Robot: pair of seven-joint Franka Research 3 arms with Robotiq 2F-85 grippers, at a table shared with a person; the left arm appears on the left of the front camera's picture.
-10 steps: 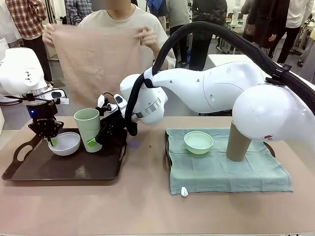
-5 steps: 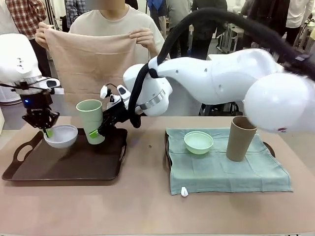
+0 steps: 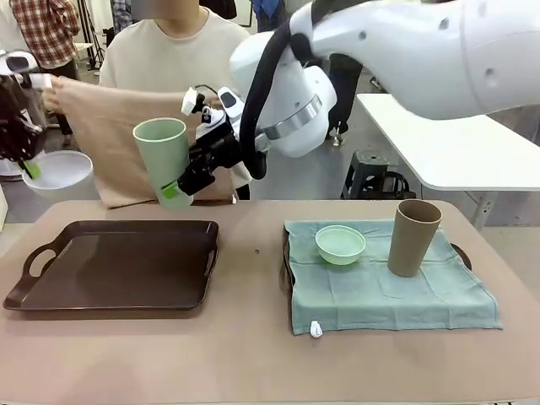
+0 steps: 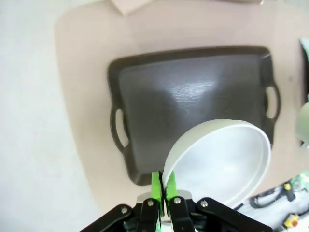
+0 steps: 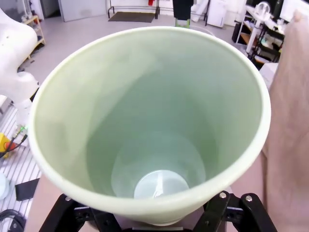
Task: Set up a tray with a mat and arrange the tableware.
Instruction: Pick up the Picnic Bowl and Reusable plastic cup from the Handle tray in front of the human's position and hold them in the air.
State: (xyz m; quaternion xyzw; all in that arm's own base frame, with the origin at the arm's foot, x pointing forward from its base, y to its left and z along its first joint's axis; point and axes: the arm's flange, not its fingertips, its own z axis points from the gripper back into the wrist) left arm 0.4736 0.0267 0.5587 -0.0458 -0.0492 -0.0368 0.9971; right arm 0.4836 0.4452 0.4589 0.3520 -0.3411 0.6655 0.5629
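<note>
High above the dark brown tray [image 3: 118, 270], my left gripper [image 3: 30, 169] is shut on the rim of the small white bowl [image 3: 57, 173]; the left wrist view has the white bowl [image 4: 219, 162] pinched between green pads [image 4: 156, 183] over the bare tray [image 4: 188, 101]. My right gripper [image 3: 175, 187] is shut on the base of the pale-green tumbler [image 3: 164, 160], held upright in the air; the tumbler [image 5: 149, 121] looms in the right wrist view. A person behind holds up a tan mat [image 3: 97, 135]. The mint-green bowl [image 3: 340, 244] and tan-brown tumbler [image 3: 412, 237] stand on a green mat [image 3: 388, 291].
The green mat lies over a second tray on the table's right half, with a small tag at its front edge [image 3: 315, 329]. A white table [image 3: 456, 143] and a stool [image 3: 371, 173] stand behind on the right. Bare tabletop [image 3: 253, 363] runs along the front.
Both arms have risen from the brown tray, the left lifting the white bowl up and leftwards, the right lifting the pale-green tumbler. The person has lowered the tan mat behind the tray.
</note>
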